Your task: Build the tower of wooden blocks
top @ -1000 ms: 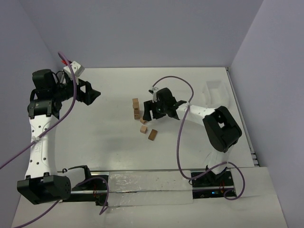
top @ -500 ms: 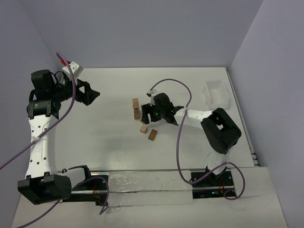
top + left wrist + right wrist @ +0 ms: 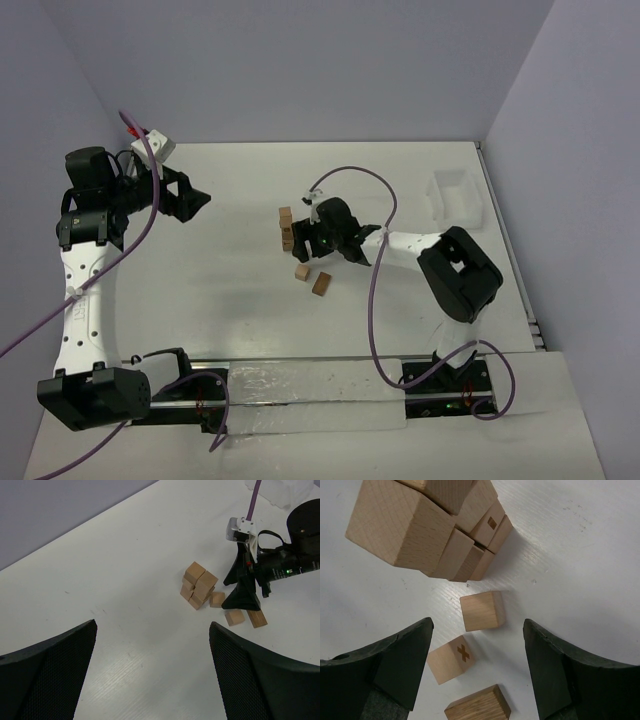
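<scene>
The tower [image 3: 287, 228] is a narrow stack of several tan wood blocks, slightly twisted, at mid-table. It also shows in the left wrist view [image 3: 198, 586] and from above in the right wrist view [image 3: 402, 530]. My right gripper [image 3: 306, 240] is open and empty, hovering just right of the tower over loose blocks. Between its fingers [image 3: 477, 629] lie a plain block [image 3: 481, 610], a block with a dark cross [image 3: 451, 659] and a third block [image 3: 477, 707]. Two loose blocks show in the top view [image 3: 302, 271] [image 3: 321, 284]. My left gripper [image 3: 198, 200] is open and empty, far left of the tower.
A white translucent bin [image 3: 455, 193] stands at the back right. The right arm's purple cable [image 3: 375, 180] arcs above the table behind the gripper. Walls close the table at the back and right.
My right gripper has moved left, closer to the tower and over the loose blocks. The left arm and the blocks have not moved.
</scene>
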